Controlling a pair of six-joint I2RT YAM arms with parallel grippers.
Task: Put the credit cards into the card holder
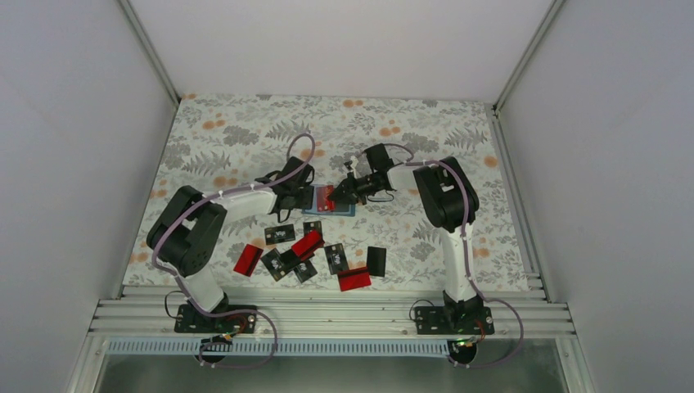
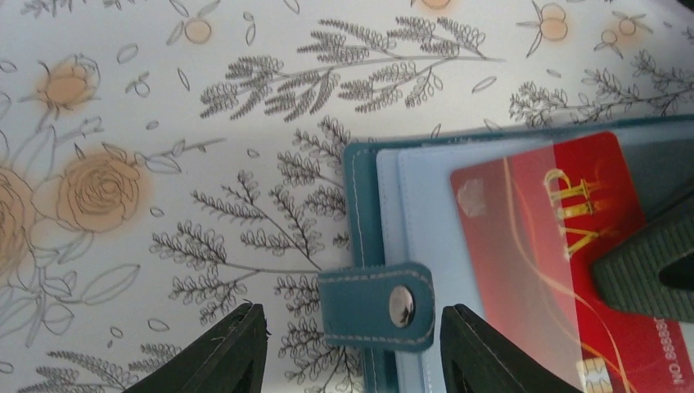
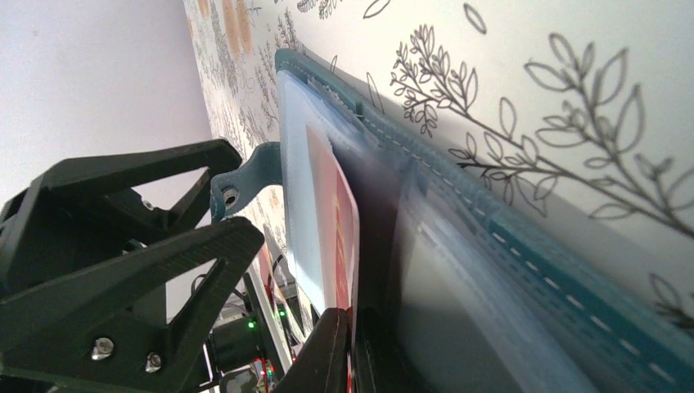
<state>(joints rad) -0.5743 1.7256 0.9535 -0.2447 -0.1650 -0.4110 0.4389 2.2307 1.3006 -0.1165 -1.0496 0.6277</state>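
The teal card holder [image 1: 344, 208] lies open mid-table, its pale blue sleeves [image 2: 425, 221] facing up. A red credit card [image 2: 532, 237] marked VIP lies over the sleeves. My right gripper [image 3: 353, 327] is shut on that card's edge [image 3: 337, 214], and one of its fingers [image 2: 646, 270] shows in the left wrist view. My left gripper [image 2: 353, 315] is open, its jaws either side of the holder's snap strap [image 2: 376, 304] without touching it. Several loose red [image 1: 247, 259] and black credit cards [image 1: 376, 260] lie scattered towards the front.
A floral cloth [image 1: 245, 139] covers the table. Grey walls close it in on three sides, and an aluminium rail [image 1: 327, 313] carrying both arm bases runs along the near edge. The two grippers are close together over the holder.
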